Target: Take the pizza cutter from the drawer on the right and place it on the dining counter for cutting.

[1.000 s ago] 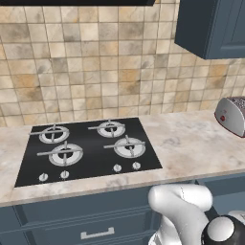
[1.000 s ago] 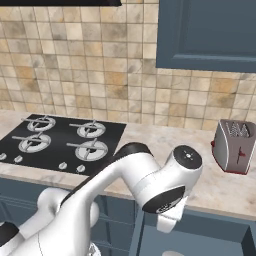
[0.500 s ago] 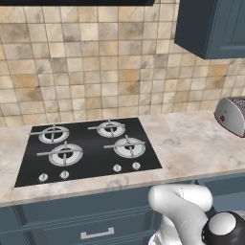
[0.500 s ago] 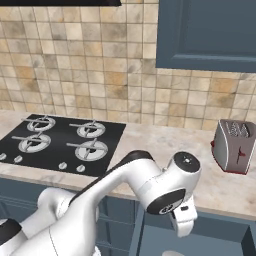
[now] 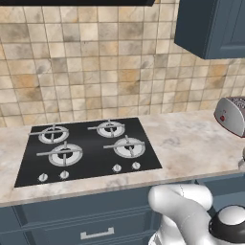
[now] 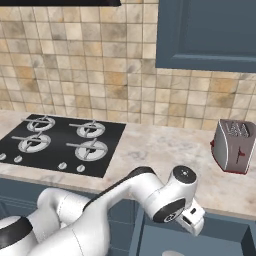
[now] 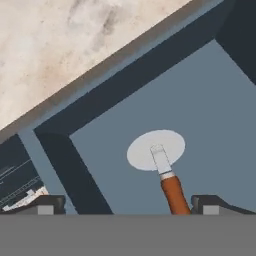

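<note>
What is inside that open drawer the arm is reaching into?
A pizza cutter lies flat on the drawer floor: round silver wheel, reddish-brown wooden handle. The handle's far end runs out of the picture between the open gripper tips, so I cannot see it.

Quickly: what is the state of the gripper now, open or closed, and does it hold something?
Gripper: open, holding nothing; it hangs over the pizza cutter lying in the open drawer.
</note>
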